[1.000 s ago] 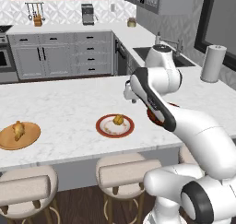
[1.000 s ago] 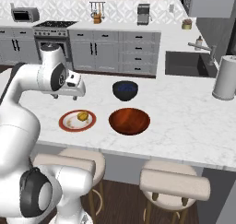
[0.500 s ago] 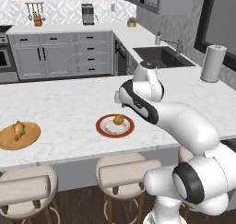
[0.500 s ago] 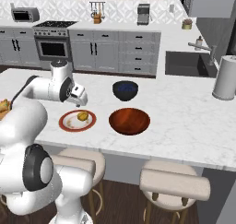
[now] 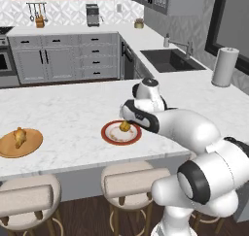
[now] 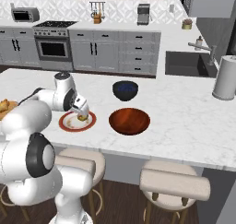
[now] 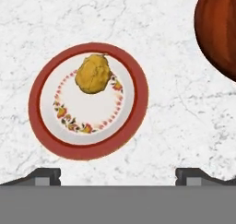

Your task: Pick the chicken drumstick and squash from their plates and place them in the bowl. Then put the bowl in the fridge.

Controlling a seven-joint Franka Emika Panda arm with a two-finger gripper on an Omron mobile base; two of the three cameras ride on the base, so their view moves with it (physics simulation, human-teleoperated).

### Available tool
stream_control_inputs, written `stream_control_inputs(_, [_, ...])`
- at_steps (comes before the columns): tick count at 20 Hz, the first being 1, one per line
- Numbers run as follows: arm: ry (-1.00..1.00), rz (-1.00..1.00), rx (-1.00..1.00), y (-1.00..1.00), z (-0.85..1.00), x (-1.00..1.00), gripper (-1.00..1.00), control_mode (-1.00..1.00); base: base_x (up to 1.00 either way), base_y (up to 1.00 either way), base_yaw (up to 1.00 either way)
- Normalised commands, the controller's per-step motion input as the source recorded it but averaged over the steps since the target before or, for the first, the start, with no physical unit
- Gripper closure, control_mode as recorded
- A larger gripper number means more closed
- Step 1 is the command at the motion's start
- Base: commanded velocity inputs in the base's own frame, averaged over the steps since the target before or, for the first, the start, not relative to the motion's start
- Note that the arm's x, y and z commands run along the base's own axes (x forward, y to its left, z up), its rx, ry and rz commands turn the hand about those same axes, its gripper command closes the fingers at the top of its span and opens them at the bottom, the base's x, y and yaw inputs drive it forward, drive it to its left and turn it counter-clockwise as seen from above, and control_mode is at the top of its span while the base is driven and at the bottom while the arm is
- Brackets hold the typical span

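The gripper (image 7: 118, 174) is hovering above the red-rimmed plate (image 7: 46, 134) with its two dark fingertips (image 7: 45, 176) spread wide apart, and nothing is sitting between them. The squash (image 7: 93, 74) is lying on that plate, toward the rim nearer the bowl (image 7: 217, 29), which is being cut off by the edge of the hand view. In the right base view the gripper (image 6: 82, 111) is hanging just over the squash (image 6: 83, 117), partly covering it, with the bowl (image 6: 129, 120) just beside the plate (image 6: 69, 122). The chicken drumstick (image 5: 19, 136) is resting on the wooden plate (image 5: 24, 147), well apart along the counter (image 5: 63, 109).
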Motion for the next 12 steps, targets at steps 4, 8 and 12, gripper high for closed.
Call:
stream_control_inputs(4, [0.08, -0.03, 0.04, 0.04, -0.39, 0.47, -1.00, -1.00, 0.00, 0.00, 0.00])
stream_control_inputs(8, [0.01, 0.00, 0.07, 0.01, -0.32, 0.41, -1.00, -1.00, 0.00, 0.00, 0.00])
stream_control_inputs(12, [0.05, 0.00, 0.01, 0.12, -0.17, 0.48, -1.00, -1.00, 0.00, 0.00, 0.00])
